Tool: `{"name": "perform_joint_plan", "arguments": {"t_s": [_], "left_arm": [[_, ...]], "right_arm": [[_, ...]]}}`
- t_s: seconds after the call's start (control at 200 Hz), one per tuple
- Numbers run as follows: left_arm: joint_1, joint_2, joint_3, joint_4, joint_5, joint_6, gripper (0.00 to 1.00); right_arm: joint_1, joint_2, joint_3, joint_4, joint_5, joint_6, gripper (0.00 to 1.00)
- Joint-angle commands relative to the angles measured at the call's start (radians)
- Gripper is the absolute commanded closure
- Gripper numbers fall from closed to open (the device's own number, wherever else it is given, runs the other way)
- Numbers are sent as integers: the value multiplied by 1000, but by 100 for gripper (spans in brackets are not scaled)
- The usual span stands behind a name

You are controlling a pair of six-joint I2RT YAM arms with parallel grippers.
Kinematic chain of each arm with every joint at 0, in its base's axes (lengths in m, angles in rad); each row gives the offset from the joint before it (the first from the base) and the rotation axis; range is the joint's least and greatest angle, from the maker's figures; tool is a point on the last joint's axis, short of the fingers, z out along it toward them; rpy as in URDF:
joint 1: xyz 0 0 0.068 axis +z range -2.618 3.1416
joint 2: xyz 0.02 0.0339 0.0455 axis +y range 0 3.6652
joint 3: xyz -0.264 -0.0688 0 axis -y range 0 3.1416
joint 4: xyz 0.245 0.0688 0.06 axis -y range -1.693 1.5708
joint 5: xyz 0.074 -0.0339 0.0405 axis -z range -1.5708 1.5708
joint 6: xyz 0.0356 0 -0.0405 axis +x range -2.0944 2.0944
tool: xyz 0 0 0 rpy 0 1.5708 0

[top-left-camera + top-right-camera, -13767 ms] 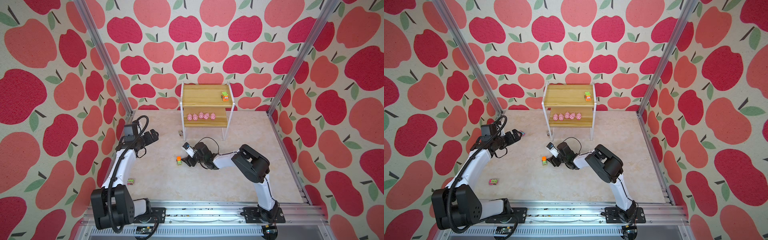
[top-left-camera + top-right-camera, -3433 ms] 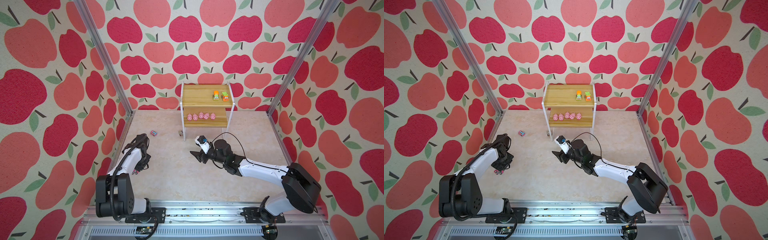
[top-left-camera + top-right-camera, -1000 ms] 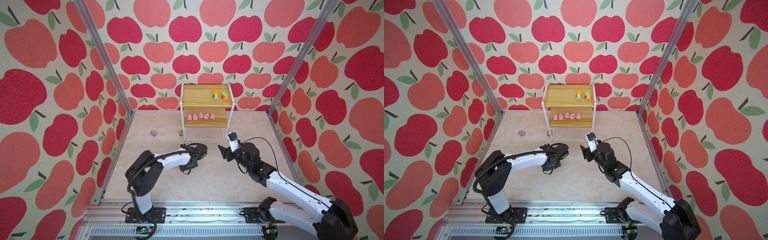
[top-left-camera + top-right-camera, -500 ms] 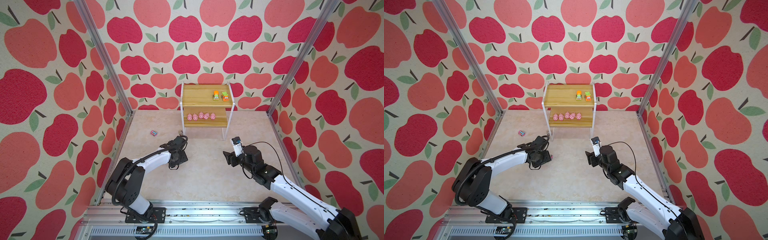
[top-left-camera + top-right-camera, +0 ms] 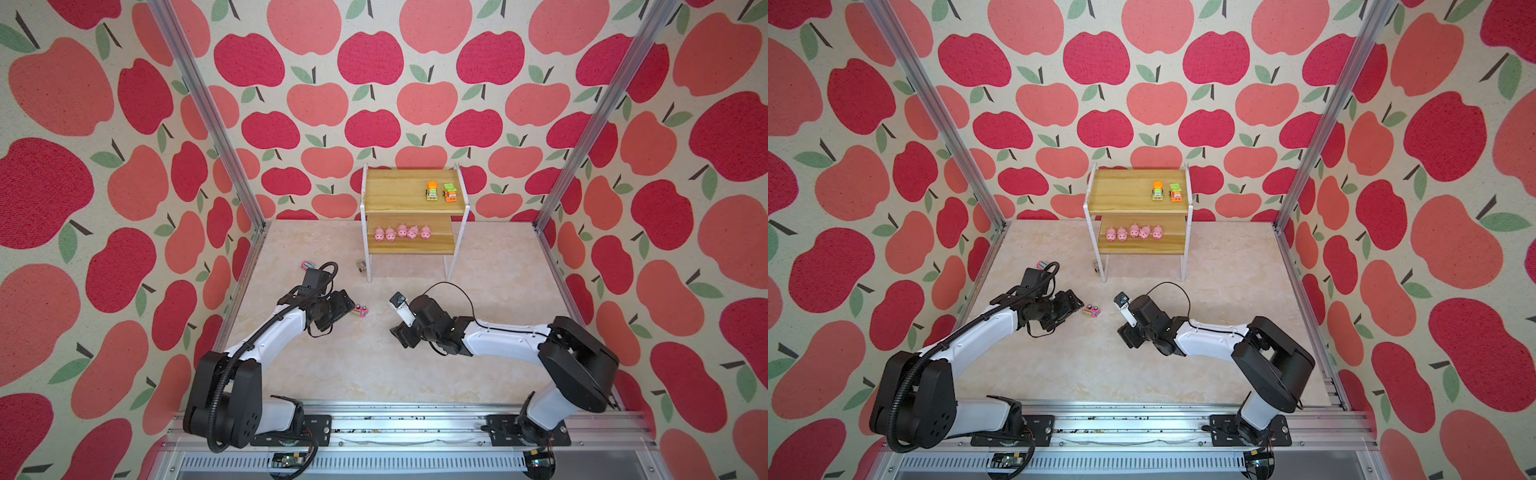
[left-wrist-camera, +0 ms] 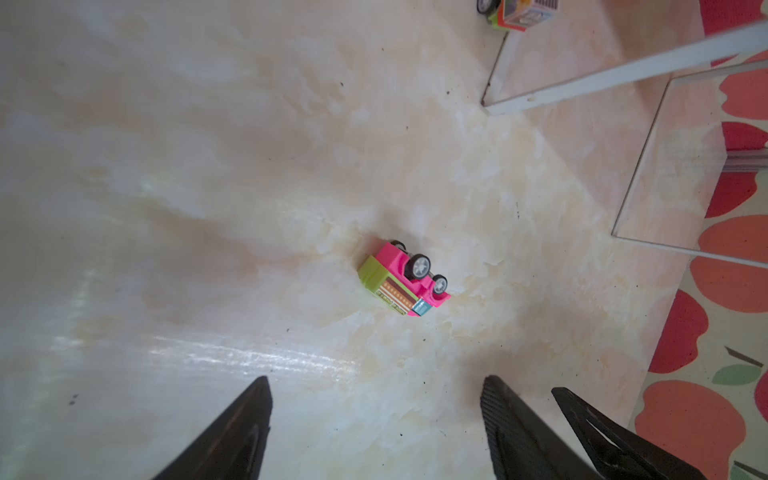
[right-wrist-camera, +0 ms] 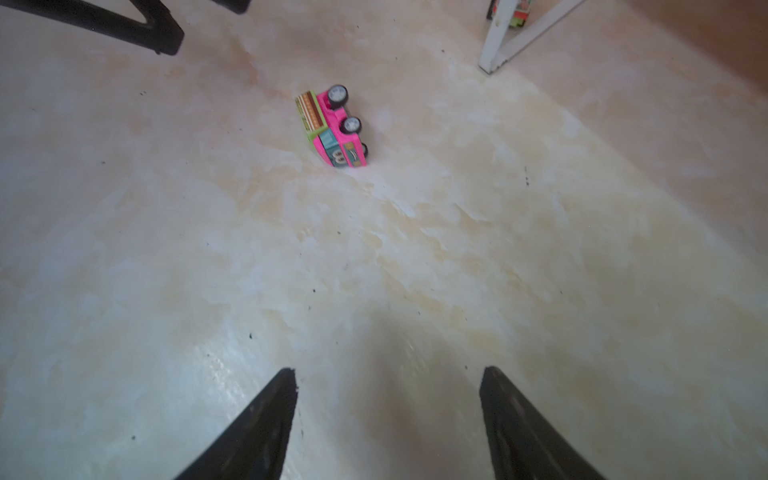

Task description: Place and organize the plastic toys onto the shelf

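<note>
In both top views the shelf (image 5: 399, 195) (image 5: 1121, 195) is seen at the far wall. Five pink pigs (image 5: 401, 232) are lined up on its lower board. An orange-topped truck (image 5: 432, 191) and a green-topped truck (image 5: 450, 193) are set side by side on the right of its upper board. A pink truck (image 5: 360, 311) (image 5: 1091, 311) lies on the floor (image 5: 415, 374) just right of the left gripper (image 5: 348, 304), untouched, with the right gripper (image 5: 401, 334) further right. A stray truck (image 5: 306, 264) lies far left, and another truck (image 5: 360, 266) beside the shelf's near left leg.

In the left wrist view the left gripper (image 6: 376, 380) is spread wide and empty; the pink truck (image 6: 403, 280) is tipped on its side beyond the tips.

In the right wrist view the right gripper (image 7: 388, 370) is likewise spread and empty, well apart from the pink truck (image 7: 332, 129).
</note>
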Motion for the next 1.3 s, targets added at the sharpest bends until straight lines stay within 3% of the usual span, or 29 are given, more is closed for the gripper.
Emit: {"name": "perform_joint_plan", "arguments": {"t_s": [0.0,0.22,0.515,0.605,0.715,0.81,0.901,1.131,1.296], "left_arm": [[71,-20,-24,-26,78,22,16],[155,-13,-34,-7,143,37,4],[200,-25,-17,6,160,62,0],[205,-12,-9,14,164,61,0],[206,10,14,7,165,68,0],[205,19,31,-3,152,75,1],[206,17,42,-13,142,81,1],[205,10,40,-16,128,87,2],[193,24,39,-2,133,79,2]], "right_arm": [[20,110,101,87,-39,-162,25],[22,340,313,96,-54,-359,21],[-11,517,491,53,-172,-390,22],[-9,555,529,34,-201,-382,28],[-9,574,534,52,-221,-353,46],[-10,556,510,85,-235,-285,61],[-10,510,462,122,-243,-197,68],[-28,338,277,210,-247,132,70],[-95,256,154,235,-344,430,71]]}}
